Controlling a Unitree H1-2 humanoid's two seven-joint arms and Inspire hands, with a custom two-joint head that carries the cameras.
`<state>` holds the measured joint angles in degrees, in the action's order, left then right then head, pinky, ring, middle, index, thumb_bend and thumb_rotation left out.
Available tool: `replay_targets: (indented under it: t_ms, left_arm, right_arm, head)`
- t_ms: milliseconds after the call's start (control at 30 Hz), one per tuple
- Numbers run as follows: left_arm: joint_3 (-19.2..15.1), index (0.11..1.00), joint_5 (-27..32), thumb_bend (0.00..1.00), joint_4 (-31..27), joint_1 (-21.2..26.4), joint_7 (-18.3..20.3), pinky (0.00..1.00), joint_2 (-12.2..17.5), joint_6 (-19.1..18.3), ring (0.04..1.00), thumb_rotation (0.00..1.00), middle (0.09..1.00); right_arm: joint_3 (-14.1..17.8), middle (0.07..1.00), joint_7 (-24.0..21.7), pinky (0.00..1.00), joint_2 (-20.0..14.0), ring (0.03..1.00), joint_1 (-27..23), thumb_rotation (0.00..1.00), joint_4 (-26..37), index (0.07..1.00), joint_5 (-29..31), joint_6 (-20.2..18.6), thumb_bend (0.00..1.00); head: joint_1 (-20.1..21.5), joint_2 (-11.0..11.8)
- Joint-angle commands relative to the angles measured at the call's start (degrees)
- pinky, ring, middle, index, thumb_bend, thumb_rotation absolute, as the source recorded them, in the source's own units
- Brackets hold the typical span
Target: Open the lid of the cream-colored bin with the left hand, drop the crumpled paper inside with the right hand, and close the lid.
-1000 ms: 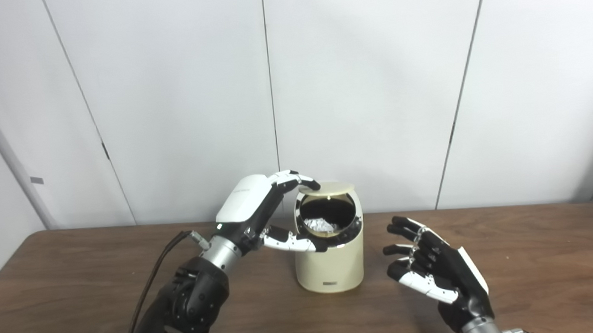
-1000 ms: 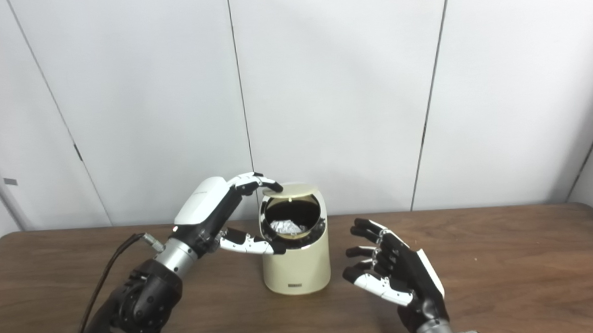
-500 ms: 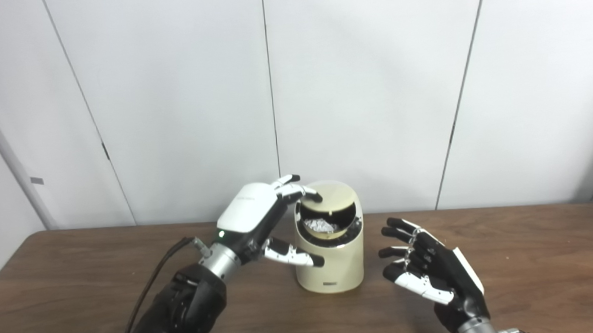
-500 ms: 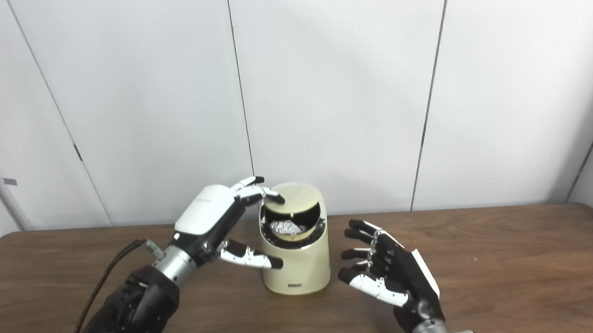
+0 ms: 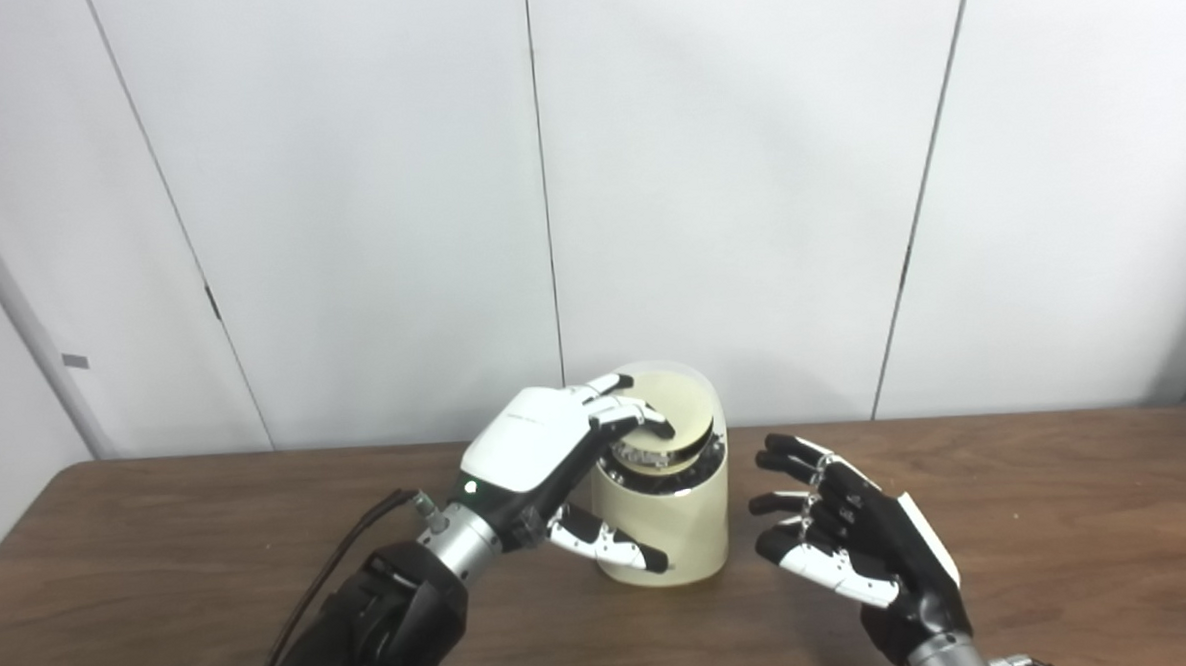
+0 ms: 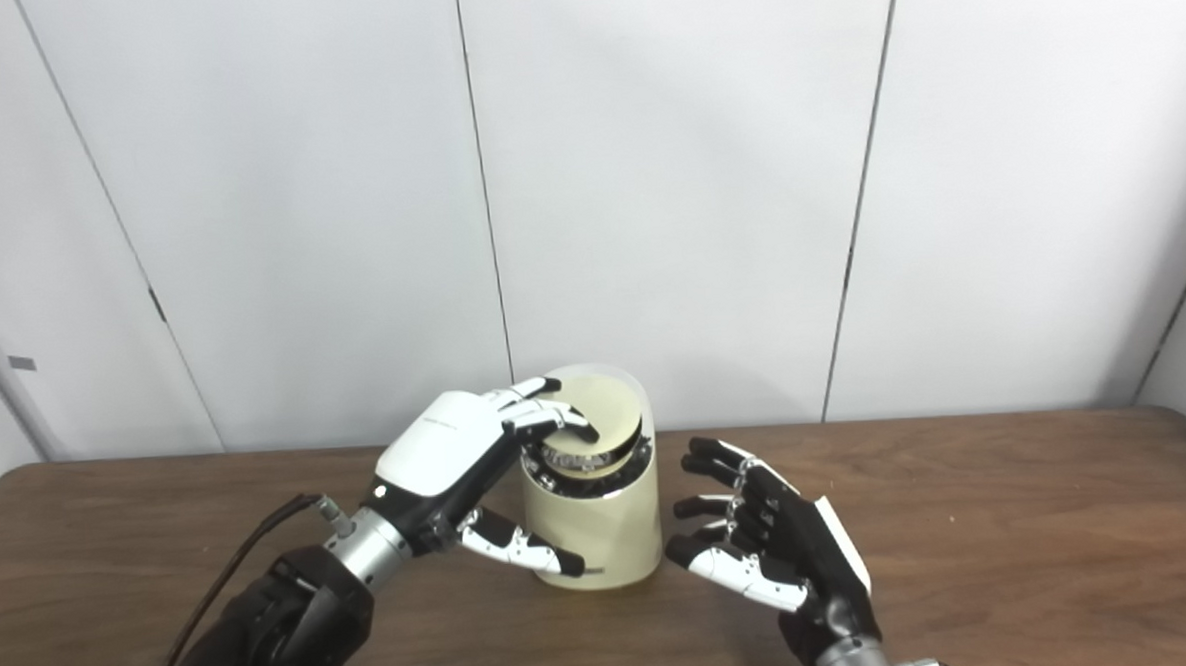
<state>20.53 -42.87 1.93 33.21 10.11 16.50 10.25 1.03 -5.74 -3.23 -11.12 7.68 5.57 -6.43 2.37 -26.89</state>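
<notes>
Lid (image 5: pixel 669 422) was nearly shut on the bin (image 5: pixel 674 530) at desk (image 5: pixel 162 552) centre under left hand (image 5: pixel 548 453) fingertips, paper visible inside; right hand (image 5: pixel 848 552) empty, fingers spread, at bin's 3 o'clock.

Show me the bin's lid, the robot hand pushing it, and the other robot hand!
lid (image 5: pixel 678 409), left eye view, bare cream top.
left robot hand (image 5: pixel 558 447), left eye view, white back.
right robot hand (image 6: pixel 777 540), right eye view, dark palm.

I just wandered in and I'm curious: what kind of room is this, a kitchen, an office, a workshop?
Probably a robot test room, not a home. There is only a bare wooden table, plain white wall panels behind it, and one small cream-colored bin set between the robot's hands.
</notes>
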Motion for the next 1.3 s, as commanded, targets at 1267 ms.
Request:
replay_targets:
  t_ms: [1267]
  left_arm:
    - [2.35, 0.804, -14.39, 0.97, -1.45, 0.47, 5.45, 0.93, 0.61, -5.51, 0.946, 0.39, 0.82]
  right_arm:
    - [0.05, 0.779, 0.45, 0.45, -0.3, 0.627, -1.39, 0.27, 4.38, 0.776, -0.1, -1.18, 0.77]
  head:
    - [0.19, -1.68]
